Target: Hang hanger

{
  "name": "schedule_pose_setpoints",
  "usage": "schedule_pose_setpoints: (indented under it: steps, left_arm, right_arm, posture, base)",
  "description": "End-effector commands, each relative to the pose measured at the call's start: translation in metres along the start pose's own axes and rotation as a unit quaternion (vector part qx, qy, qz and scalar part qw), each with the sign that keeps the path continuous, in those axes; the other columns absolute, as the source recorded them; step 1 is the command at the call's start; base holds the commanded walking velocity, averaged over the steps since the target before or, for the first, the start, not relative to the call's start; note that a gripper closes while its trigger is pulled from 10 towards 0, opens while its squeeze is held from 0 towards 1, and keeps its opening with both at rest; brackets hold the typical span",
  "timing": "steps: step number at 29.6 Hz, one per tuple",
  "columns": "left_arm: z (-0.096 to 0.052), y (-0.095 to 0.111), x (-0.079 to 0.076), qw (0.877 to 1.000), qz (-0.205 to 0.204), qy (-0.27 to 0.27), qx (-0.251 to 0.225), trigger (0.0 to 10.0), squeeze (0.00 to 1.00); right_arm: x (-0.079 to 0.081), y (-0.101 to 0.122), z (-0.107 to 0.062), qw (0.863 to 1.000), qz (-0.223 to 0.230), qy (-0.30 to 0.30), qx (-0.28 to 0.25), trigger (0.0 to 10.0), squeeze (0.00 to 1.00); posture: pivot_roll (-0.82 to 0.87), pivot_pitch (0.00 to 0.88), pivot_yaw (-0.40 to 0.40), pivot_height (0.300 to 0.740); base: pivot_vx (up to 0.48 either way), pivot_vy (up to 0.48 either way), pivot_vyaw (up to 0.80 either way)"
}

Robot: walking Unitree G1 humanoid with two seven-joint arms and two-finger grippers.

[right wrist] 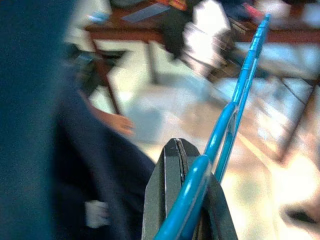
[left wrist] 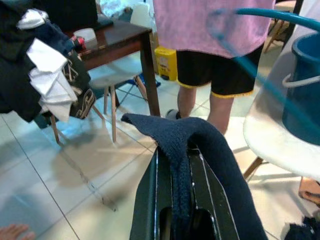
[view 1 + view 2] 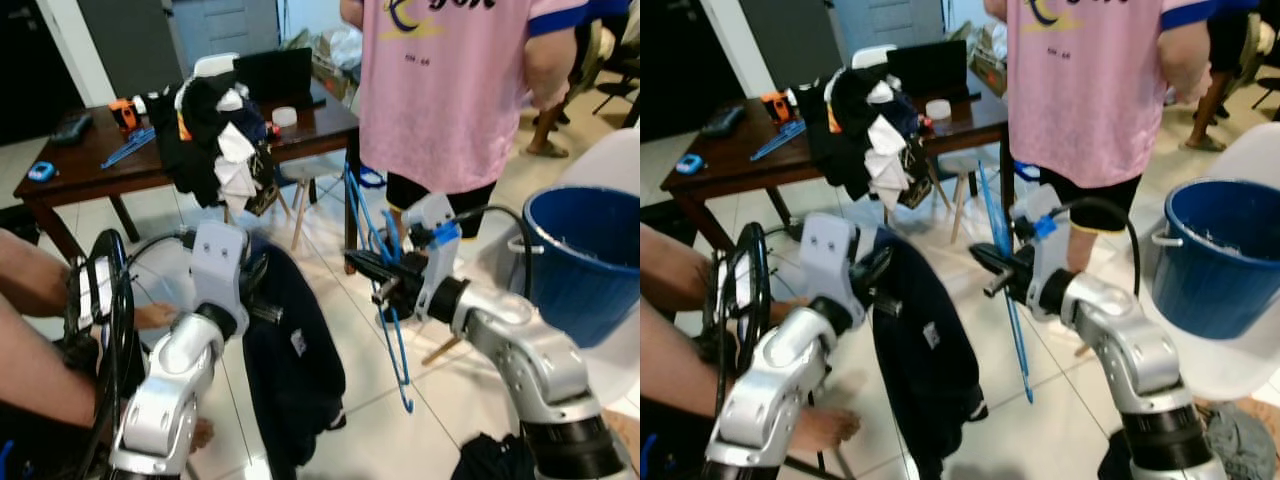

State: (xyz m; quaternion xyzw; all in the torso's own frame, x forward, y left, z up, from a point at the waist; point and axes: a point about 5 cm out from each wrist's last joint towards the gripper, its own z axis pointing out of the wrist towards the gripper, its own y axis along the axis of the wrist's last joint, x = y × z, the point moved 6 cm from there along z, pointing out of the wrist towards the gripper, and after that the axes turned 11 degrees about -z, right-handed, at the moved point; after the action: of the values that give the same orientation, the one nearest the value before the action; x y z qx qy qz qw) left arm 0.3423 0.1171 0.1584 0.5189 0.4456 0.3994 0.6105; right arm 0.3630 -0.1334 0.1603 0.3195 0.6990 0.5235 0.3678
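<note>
A blue plastic hanger (image 3: 392,330) hangs upright in mid-air, with my right gripper (image 3: 368,266) shut on its frame; the wrist view shows the hanger (image 1: 227,125) running out past the black fingers (image 1: 172,195). To its left, my left gripper (image 3: 255,278) is shut on the top edge of a dark navy garment (image 3: 290,370) that droops toward the tiled floor. The left wrist view shows the navy cloth (image 2: 200,145) pinched between the fingers (image 2: 150,200). Hanger and garment are about a hand's width apart.
A person in a pink shirt (image 3: 450,90) stands close behind the hanger. A blue bucket (image 3: 585,260) rests on a white chair at right. A brown table (image 3: 90,170) with a laptop and a chair heaped with clothes (image 3: 215,130) are behind. Another person's bare legs are at left.
</note>
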Motion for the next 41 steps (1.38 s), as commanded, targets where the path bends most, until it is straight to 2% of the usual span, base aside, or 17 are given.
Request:
schedule_pose_setpoints:
  steps: [1,2,4,5,6,8,10,11,14,16,18,19,21,22,23,27,41]
  left_arm:
    - [-0.005,-0.024,0.033,0.999,0.011,0.046,0.027,10.0,0.00]
    - [-0.005,-0.024,0.033,0.999,0.011,0.046,0.027,10.0,0.00]
    - [-0.011,-0.081,0.065,0.990,0.012,0.090,0.110,10.0,0.00]
    - [-0.011,-0.081,0.065,0.990,0.012,0.090,0.110,10.0,0.00]
    - [-0.015,-0.110,0.075,0.982,0.011,0.107,0.158,10.0,0.00]
    - [-0.018,-0.125,0.080,0.975,0.010,0.116,0.187,10.0,0.00]
    - [-0.018,-0.125,0.080,0.975,0.010,0.116,0.187,10.0,0.00]
    - [-0.025,-0.158,0.082,0.960,-0.004,0.131,0.248,10.0,0.00]
    - [-0.033,-0.179,0.078,0.947,-0.007,0.135,0.293,10.0,0.00]
    - [-0.033,-0.179,0.078,0.947,-0.007,0.135,0.293,10.0,0.00]
    - [-0.064,-0.217,0.070,0.918,0.017,0.127,0.375,10.0,0.00]
    - [-0.064,-0.217,0.070,0.918,0.017,0.127,0.375,10.0,0.00]
    - [-0.104,-0.249,0.066,0.883,0.039,0.122,0.451,10.0,0.00]
    - [-0.104,-0.249,0.066,0.883,0.039,0.122,0.451,10.0,0.00]
    - [-0.115,-0.256,0.066,0.870,0.067,0.110,0.476,10.0,0.00]
    - [-0.122,-0.261,0.066,0.860,0.089,0.099,0.492,10.0,0.00]
    - [-0.115,-0.260,0.062,0.863,0.101,0.085,0.487,10.0,0.00]
  right_arm:
    - [-0.029,-0.054,-0.007,0.994,0.014,-0.081,0.071,10.0,0.00]
    - [-0.029,-0.054,-0.007,0.994,0.014,-0.081,0.071,10.0,0.00]
    - [-0.039,-0.134,-0.022,0.974,0.024,-0.129,0.184,10.0,0.00]
    - [-0.039,-0.134,-0.022,0.974,0.024,-0.129,0.184,10.0,0.00]
    - [-0.035,-0.165,-0.029,0.964,0.043,-0.137,0.225,10.0,0.00]
    - [-0.031,-0.181,-0.033,0.957,0.055,-0.141,0.248,10.0,0.00]
    - [-0.031,-0.181,-0.033,0.957,0.055,-0.141,0.248,10.0,0.00]
    - [-0.020,-0.209,-0.038,0.941,0.077,-0.153,0.292,10.0,0.00]
    - [-0.011,-0.225,-0.042,0.930,0.084,-0.159,0.321,10.0,0.00]
    - [-0.011,-0.225,-0.042,0.930,0.084,-0.159,0.321,10.0,0.00]
    - [0.014,-0.256,-0.058,0.914,0.056,-0.133,0.380,10.0,0.00]
    - [0.014,-0.256,-0.058,0.914,0.056,-0.133,0.380,10.0,0.00]
    - [0.033,-0.280,-0.078,0.897,0.035,-0.109,0.426,10.0,0.00]
    - [0.033,-0.280,-0.078,0.897,0.035,-0.109,0.426,10.0,0.00]
    - [0.043,-0.291,-0.088,0.888,0.039,-0.100,0.448,10.0,0.00]
    - [0.054,-0.296,-0.090,0.885,0.017,-0.072,0.460,10.0,0.00]
    - [0.052,-0.289,-0.079,0.895,0.015,-0.064,0.442,10.0,0.00]
  posture:
    - [-0.01,0.000,0.031,0.740]
    - [-0.01,0.000,0.031,0.740]
    - [-0.01,0.000,0.031,0.740]
    - [-0.01,0.000,0.031,0.740]
    - [-0.01,0.000,0.027,0.740]
    - [-0.01,0.000,0.027,0.740]
    - [-0.01,0.000,0.027,0.740]
    - [-0.01,0.000,0.027,0.740]
    - [-0.01,0.000,0.028,0.740]
    - [-0.01,0.000,0.028,0.740]
    - [0.00,0.000,0.018,0.740]
    - [0.00,0.000,0.018,0.740]
    - [0.00,0.000,0.017,0.740]
    - [0.00,0.000,0.017,0.740]
    - [0.01,0.000,0.017,0.740]
    - [0.01,0.000,0.013,0.740]
    - [0.02,0.000,0.003,0.740]
  base:
    - [0.000,0.000,0.00]
    - [0.000,0.000,0.00]
    - [0.000,0.000,0.00]
    - [0.000,0.000,0.00]
    - [0.000,0.000,0.00]
    - [0.000,0.000,0.00]
    - [0.000,0.000,0.00]
    - [0.000,0.000,0.00]
    - [0.000,0.000,0.00]
    - [0.000,0.000,0.00]
    - [0.000,0.000,0.00]
    - [0.000,0.000,0.00]
    - [0.000,0.000,0.00]
    - [0.000,0.000,0.00]
    - [0.000,0.000,0.00]
    - [0.000,0.000,0.00]
    - [0.000,0.000,0.57]
